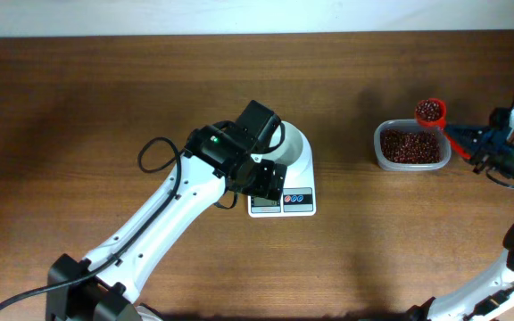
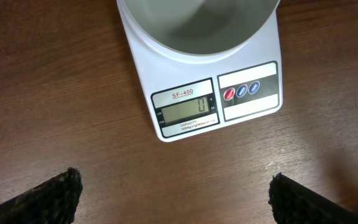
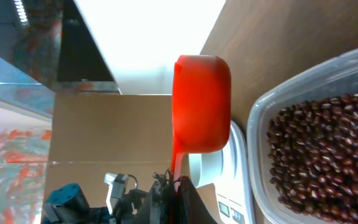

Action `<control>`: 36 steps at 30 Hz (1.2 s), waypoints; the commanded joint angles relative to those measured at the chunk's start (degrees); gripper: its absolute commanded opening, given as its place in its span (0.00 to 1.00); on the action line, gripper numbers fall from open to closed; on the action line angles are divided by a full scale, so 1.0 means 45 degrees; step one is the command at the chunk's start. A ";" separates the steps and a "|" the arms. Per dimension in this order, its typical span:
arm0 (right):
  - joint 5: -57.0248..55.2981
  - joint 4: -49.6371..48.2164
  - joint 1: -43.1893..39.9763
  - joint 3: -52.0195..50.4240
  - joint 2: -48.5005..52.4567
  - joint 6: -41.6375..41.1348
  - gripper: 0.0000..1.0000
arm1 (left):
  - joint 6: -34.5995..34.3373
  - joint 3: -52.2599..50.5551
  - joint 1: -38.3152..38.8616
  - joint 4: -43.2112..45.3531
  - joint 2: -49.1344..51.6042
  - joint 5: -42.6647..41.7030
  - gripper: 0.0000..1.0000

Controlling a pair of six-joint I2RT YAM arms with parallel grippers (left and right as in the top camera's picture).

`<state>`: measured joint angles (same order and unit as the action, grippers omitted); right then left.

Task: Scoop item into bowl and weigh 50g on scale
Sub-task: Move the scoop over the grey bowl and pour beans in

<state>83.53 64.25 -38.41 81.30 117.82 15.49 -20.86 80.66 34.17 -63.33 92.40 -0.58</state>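
Nearest the overhead lens, the left arm [image 1: 163, 227] was seen reached across the table [image 1: 61, 107] from the lower left. The left tool [image 1: 268, 183] was hung over the front of the scale [image 1: 297, 203]. The bowl [image 1: 296, 144] was set on the scale platform, partly hidden by the wrist. A clear tub [image 1: 379, 143] was placed well apart to the right and filled with beans [image 1: 410, 147]. The scoop [image 1: 430, 111], red and loaded with beans, was held just past the tub's far rim. Its handle was clamped in the right tool [image 1: 468, 138]. Judged: the load was held level so nothing would spill before a carry to the bowl.

Left wrist view: two dark fingers [image 2: 51, 199] were noted at the bottom corners, spread wide, with nothing between them. The left tool [image 2: 174, 186] was marked as released. The display [image 2: 187, 111] was read as 0, with the bowl [image 2: 197, 31] on top; the part shown looked empty. Buttons [image 2: 241, 91] were seen beside the display. Judged: the tool was held off the platform so no weight is added and the reading is visible to the wrist camera.

Right wrist view: the scoop [image 3: 201, 102] was seen from its outer side, so its contents were hidden. The handle was gripped tight by the right tool [image 3: 178, 196] at the bottom edge. The tub [image 3: 258, 124] and beans [image 3: 328, 155] were logged at right, and the scale [image 3: 238, 180] far behind. Task judged early: no beans had been weighed yet.
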 commanded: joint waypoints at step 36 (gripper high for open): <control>-0.1749 -0.4031 0.9190 -0.0073 0.0141 -0.2191 0.04 | -0.0219 -0.0087 0.0053 0.0019 0.0107 0.0131 0.99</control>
<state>77.76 46.87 1.69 80.97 117.93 9.13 -20.86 80.66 34.17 -63.33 92.42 -0.58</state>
